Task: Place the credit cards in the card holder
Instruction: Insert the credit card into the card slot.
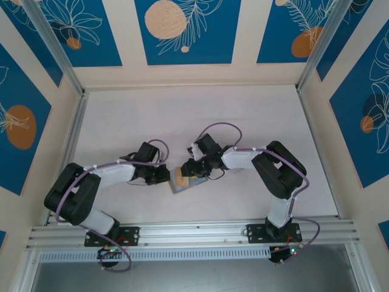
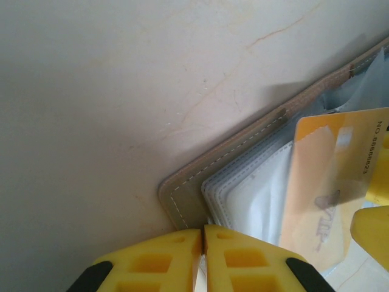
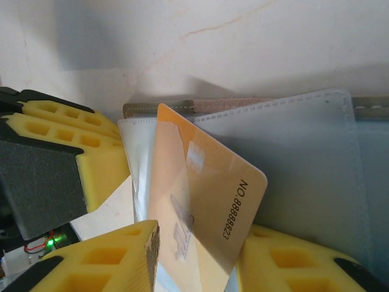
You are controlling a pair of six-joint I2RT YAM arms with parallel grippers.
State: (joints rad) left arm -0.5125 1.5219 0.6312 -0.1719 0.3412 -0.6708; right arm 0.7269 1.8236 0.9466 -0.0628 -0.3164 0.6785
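Orange card at the open card holder, mid-desk.

Overhead view: I see the left tool [image 1: 165,176] and right tool [image 1: 193,170] meeting over the grey card holder [image 1: 181,186] near the middle of the pale desk [image 1: 182,115], with an orange card [image 1: 181,177] on top of it. Left wrist view: the left tool is pressed together at the holder's near corner; I cannot tell whether it grips it. Right wrist view: the right tool is closing on the orange card, which is tilted, its far end over the holder's pale inside.
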